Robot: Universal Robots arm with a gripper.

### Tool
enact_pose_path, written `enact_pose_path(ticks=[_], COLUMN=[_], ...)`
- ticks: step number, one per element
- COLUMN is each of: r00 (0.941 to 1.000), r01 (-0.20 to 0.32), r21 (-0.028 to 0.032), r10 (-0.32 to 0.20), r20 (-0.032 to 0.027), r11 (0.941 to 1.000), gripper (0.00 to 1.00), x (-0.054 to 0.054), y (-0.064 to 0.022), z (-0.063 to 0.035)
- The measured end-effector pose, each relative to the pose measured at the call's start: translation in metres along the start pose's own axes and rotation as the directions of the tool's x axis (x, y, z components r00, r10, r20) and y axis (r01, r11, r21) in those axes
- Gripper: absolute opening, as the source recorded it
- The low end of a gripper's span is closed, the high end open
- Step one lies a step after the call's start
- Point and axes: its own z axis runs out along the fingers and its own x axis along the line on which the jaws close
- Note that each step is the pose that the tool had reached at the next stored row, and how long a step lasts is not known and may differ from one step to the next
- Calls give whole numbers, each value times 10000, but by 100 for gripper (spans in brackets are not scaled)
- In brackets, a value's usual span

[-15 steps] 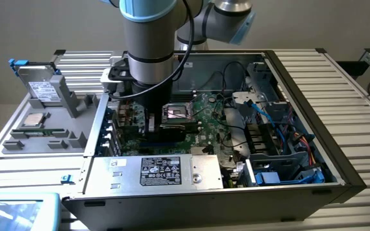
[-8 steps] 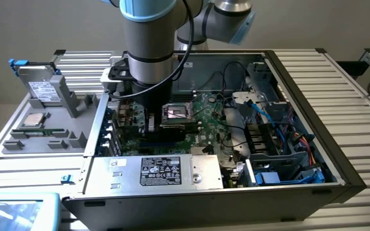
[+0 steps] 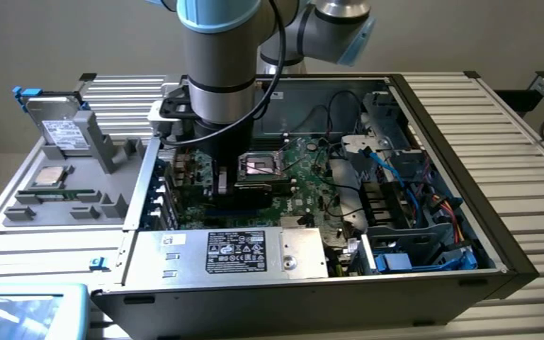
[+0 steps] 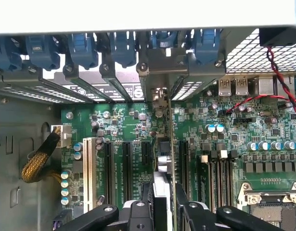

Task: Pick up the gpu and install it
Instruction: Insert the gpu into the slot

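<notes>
1. Green motherboard [image 4: 123,122] lies under my hand [image 4: 162,191]. Its black slots [image 4: 126,159] and one white slot [image 4: 87,166] run alongside the gpu [image 4: 163,161].
2. Blue clips [image 4: 83,48] line the case wall ahead, close to the card's metal end. A yellow-sleeved cable [image 4: 37,161] sits well off to one side.
3. My hand pinches the gpu, edge-on and upright among the slots. I cannot tell whether it touches one.
4. In the exterior view my arm [image 3: 217,64] hides most of the card.
5. The open case [image 3: 438,145] holds the board, a processor socket [image 3: 258,166] and a power supply [image 3: 239,251].
6. A grey tray [image 3: 111,205] on the slatted surface [image 3: 499,113], at the exterior view's left, carries a hard drive [image 3: 64,131].
</notes>
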Motion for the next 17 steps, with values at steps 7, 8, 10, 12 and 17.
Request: enact_pose_path(ticks=[7,8,10,12,17], r00=[10000,10000,10000,9999,9999], r01=[-3,-3,-9,-14,-15], r21=[-1,-1,-1,-4,-5], r10=[3,3,9,14,15], r20=[11,28,64,100,107], r11=[10000,10000,10000,10000,10000], gripper=[29,29,29,29,29], x=[3,3,3,10,17], y=[-1,-1,-1,-2,-2], z=[12,12,15,17,18])
